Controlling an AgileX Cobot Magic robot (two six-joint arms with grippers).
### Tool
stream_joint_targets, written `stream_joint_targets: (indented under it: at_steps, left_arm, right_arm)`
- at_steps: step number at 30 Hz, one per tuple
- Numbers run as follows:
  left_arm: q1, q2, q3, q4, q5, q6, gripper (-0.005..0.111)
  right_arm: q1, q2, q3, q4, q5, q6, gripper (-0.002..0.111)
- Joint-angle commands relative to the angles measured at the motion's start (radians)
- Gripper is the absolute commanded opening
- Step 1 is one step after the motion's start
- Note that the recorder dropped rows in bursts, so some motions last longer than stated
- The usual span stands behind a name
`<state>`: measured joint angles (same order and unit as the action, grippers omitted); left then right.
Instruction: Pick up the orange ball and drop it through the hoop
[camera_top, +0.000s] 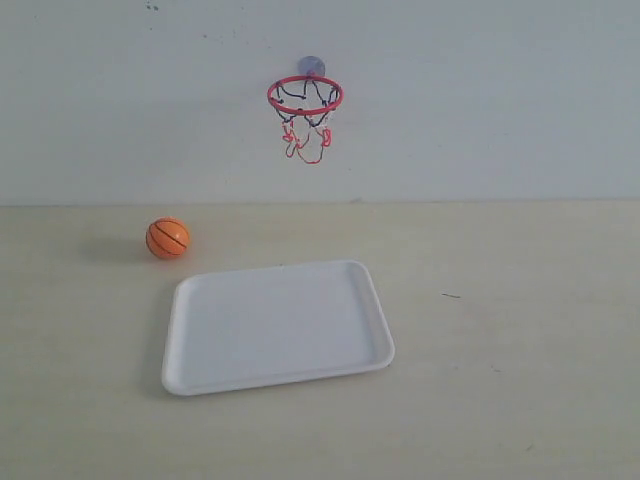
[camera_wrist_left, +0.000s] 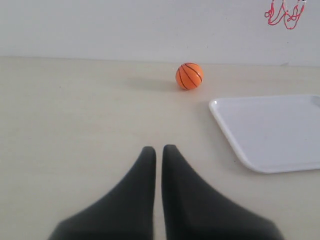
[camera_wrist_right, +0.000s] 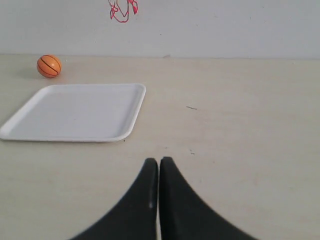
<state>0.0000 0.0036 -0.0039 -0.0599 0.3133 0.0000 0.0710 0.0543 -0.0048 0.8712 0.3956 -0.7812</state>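
Exterior view puts the orange ball (camera_top: 168, 238) in the left half of the frame, a little above the middle. It rests on the pale surface (camera_top: 520, 340), and its shadow falls to its left. It lies free, with neither arm near it. Just below and to its right lies a white tray (camera_top: 275, 325), rectangular with rounded corners, set slightly askew at the centre of the frame. Ball and tray are near each other but apart.

The hoop (camera_top: 305, 112) hangs at the upper middle of the frame, fixed to the white wall (camera_top: 480, 90) by a suction cup (camera_top: 311, 66) behind its red ring. Its net of black, white and red strings droops below the ring. The hoop stands higher in the frame than the tray and well to the right of the ball. A small dark mark (camera_top: 452, 295) shows on the surface to the right of the tray.

Left wrist view shows the left hand (camera_wrist_left: 158, 148) with its two dark fingers drawn together, only a thin slit between the tips, and nothing held. The ball (camera_wrist_left: 189, 76) lies well ahead of it, close to a corner of the tray.

Right wrist view shows the right hand (camera_wrist_right: 158, 161) closed the same way, gripping nothing. The tray lies ahead of it, with the ball (camera_wrist_right: 49, 66) beyond the tray's far corner, near the wall.
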Motion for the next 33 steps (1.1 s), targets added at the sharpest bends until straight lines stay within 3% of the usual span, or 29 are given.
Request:
stream_joint_targets:
  at_steps: [1,10,18,33]
  left_arm:
    - [0.0,-0.004,0.004,-0.006,0.002,-0.006,0.004]
    - [0.0,-0.004,0.004,-0.006,0.002,-0.006,0.004]
    - [0.0,-0.004,0.004,-0.006,0.002,-0.006,0.004]
    - [0.0,-0.004,0.004,-0.006,0.002,-0.006,0.004]
  right_arm:
    - [-0.001,-0.054,0.005,-0.005,-0.001,-0.007,0.0]
    - [-0.001,-0.054,0.005,-0.091,0.014,0.039,0.0]
    - [-0.001,-0.054,0.005,-0.585,-0.029,0.72,0.0]
    - [-0.001,-0.054,0.005,-0.618,-0.039,0.72,0.0]
